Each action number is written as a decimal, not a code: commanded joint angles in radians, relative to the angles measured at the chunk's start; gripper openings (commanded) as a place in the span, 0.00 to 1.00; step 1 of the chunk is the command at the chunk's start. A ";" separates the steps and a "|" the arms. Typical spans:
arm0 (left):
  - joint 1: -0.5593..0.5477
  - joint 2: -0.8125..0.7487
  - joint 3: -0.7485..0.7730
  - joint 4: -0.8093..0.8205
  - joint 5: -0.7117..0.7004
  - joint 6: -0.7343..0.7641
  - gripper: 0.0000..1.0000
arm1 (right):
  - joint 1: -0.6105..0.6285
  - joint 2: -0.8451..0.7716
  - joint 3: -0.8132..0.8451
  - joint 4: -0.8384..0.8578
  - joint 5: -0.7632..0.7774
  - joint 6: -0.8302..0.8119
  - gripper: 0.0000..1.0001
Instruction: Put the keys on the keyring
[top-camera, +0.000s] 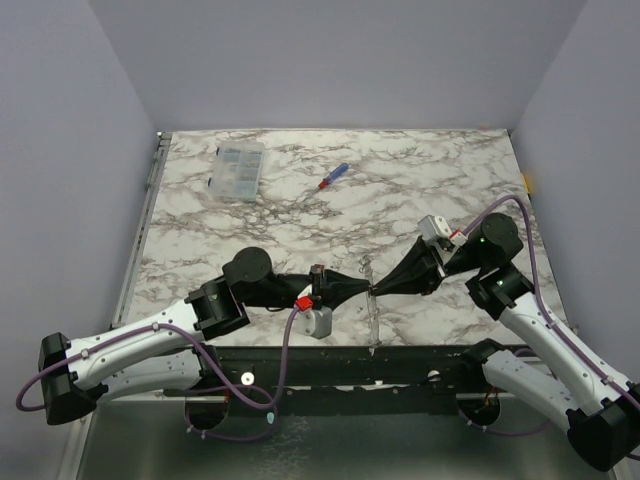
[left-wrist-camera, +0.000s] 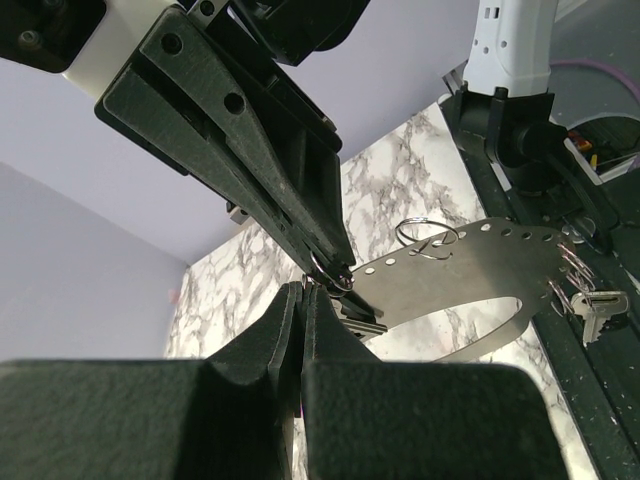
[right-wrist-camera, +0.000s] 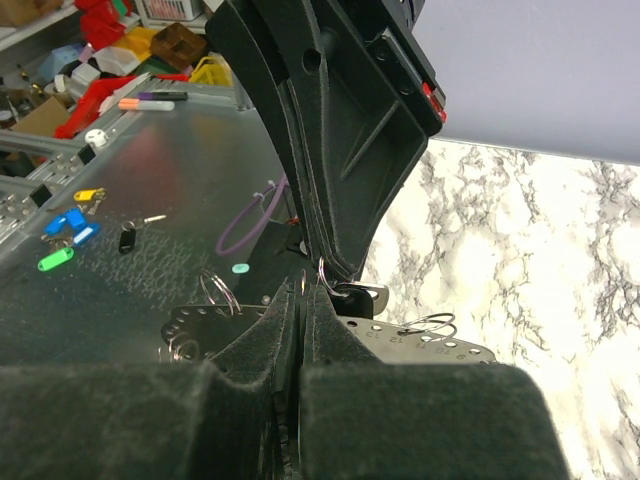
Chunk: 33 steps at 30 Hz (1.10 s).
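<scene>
The two arms meet tip to tip over the near part of the marbled table (top-camera: 300, 210). The thin pale grey perforated metal strip bent into a loop, the keyring (left-wrist-camera: 470, 252), hangs right at that meeting point. From above the strip shows only edge-on. Its long axis runs from the far side toward the arm bases, square across the line of the two arms.

The left claw (top-camera: 360, 287) comes at the strip from its left and the right claw (top-camera: 385, 288) from its right, so neither is nearer. Both claws are squeezed fully closed.

Between the tips, against the strip's far half, sit a small wire split ring (left-wrist-camera: 335, 278) and a tiny key with a black oval head (right-wrist-camera: 362, 296). I cannot tell which claw pinches the ring and which the key.

Only the left wrist view shows the strip's whole curve. It also shows a second small key (left-wrist-camera: 600, 312) hanging from wire rings at the strip's near end. Only the right wrist view shows the black head clearly, just beside the strip's numbered holes. The coming move likely turns on steering that head along the split ring's wire, a fine job.
</scene>
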 joint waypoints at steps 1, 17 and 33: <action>-0.003 -0.016 -0.015 0.019 0.047 -0.020 0.00 | 0.000 0.003 0.040 -0.002 0.034 -0.004 0.00; -0.003 -0.028 -0.021 0.012 0.057 -0.024 0.00 | -0.001 0.003 0.065 -0.038 0.048 -0.024 0.01; -0.003 -0.037 -0.034 0.011 0.051 -0.011 0.00 | -0.001 0.028 0.091 -0.043 0.026 0.016 0.01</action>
